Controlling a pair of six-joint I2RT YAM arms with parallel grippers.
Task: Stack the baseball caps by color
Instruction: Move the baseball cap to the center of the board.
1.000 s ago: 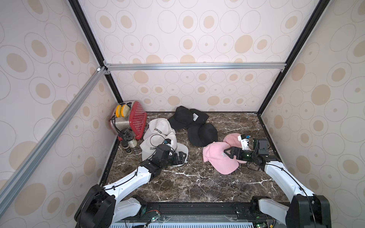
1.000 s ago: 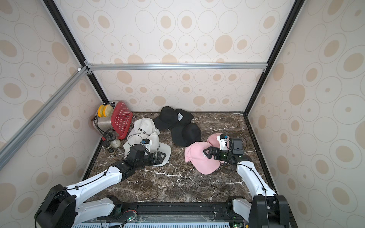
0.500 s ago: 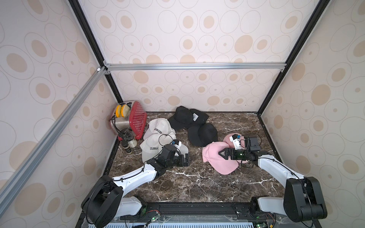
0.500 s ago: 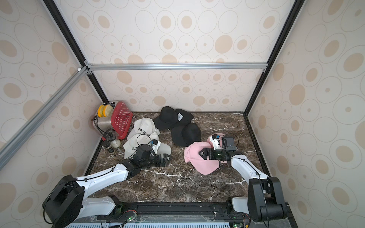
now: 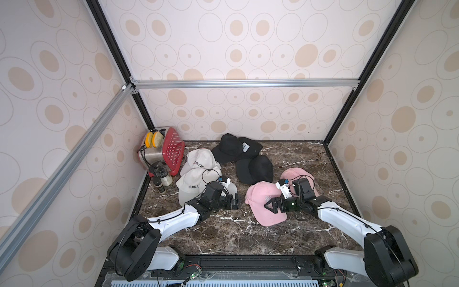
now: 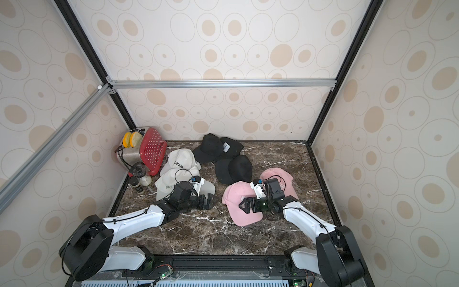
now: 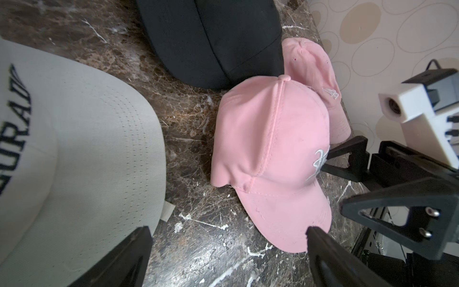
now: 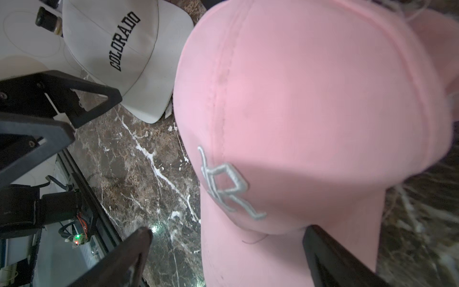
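Three white "COLORADO" baseball caps (image 5: 198,171) lie overlapped at the left. Black caps (image 5: 257,169) sit behind the middle, one with a white patch (image 5: 244,148). The near pink cap (image 5: 262,201) overlaps a second pink cap (image 5: 298,174) on the right. My right gripper (image 5: 269,206) is open and low over the near pink cap (image 8: 310,99), its brim between the fingers. My left gripper (image 5: 236,201) stands open over bare marble (image 7: 223,248), between the white cap's brim (image 7: 74,149) and the pink cap (image 7: 268,139), holding nothing.
A red basket (image 5: 165,151) and small jars (image 5: 162,180) fill the back left corner. Patterned walls close in three sides. A black rail (image 5: 248,261) runs along the front edge. The two grippers face each other closely.
My right gripper has moved left and toward the front, over the near pink cap. My left gripper has moved right, off the white caps toward the middle.
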